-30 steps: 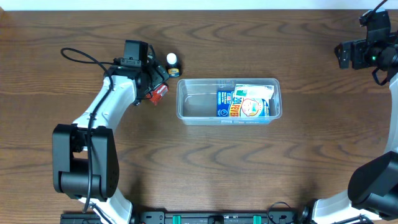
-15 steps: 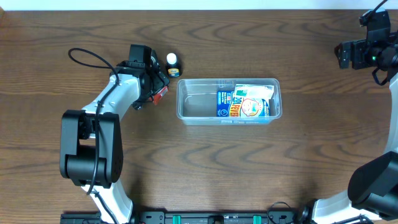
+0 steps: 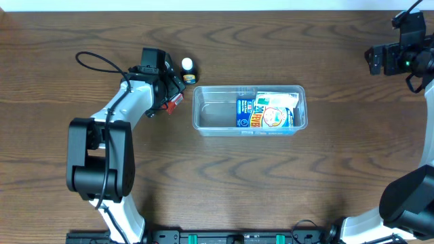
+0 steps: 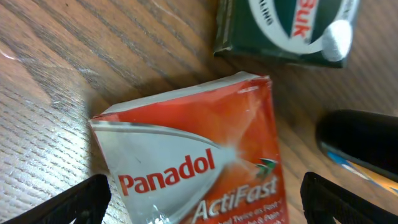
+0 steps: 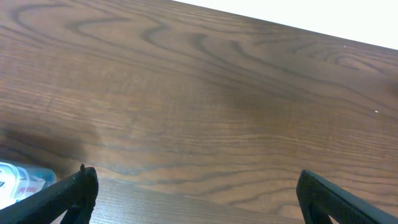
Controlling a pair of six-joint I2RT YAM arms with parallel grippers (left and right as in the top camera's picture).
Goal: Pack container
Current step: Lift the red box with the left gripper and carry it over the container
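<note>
Now, nearest the left wrist lens: red-and-silver cardboard "Panadol ActiFast" box (image 4: 193, 143), lying flat on the brown wood-grain table (image 3: 271, 176), outside the tub.
Left gripper (image 4: 217, 202): jaws spread wide, one dark tip on either side of the red box; not closed on it, nothing held.
Just beyond: dark green carton (image 4: 280, 28) with white and red lettering, close to the red box, cut off by the upper frame edge.
Task's thing: clear, shallow, rectangular plastic container (image 3: 213, 114), mid-table, near the left gripper but apart from it.
Packed so far: blue-and-white printed packet (image 3: 252, 114) and pale green-and-white packet (image 3: 278, 102), both in its right half; left half bare.
Left to pack (judged): red box, green carton, small white-capped item (image 3: 187, 64).
Far: right gripper (image 5: 196, 190), jaws fully apart over bare wood near the far right corner, holding nothing.
Unclear: black shape (image 4: 360, 140) at the right of the wrist view, unidentifiable; lettering on the packets in the tub, too small to read.
</note>
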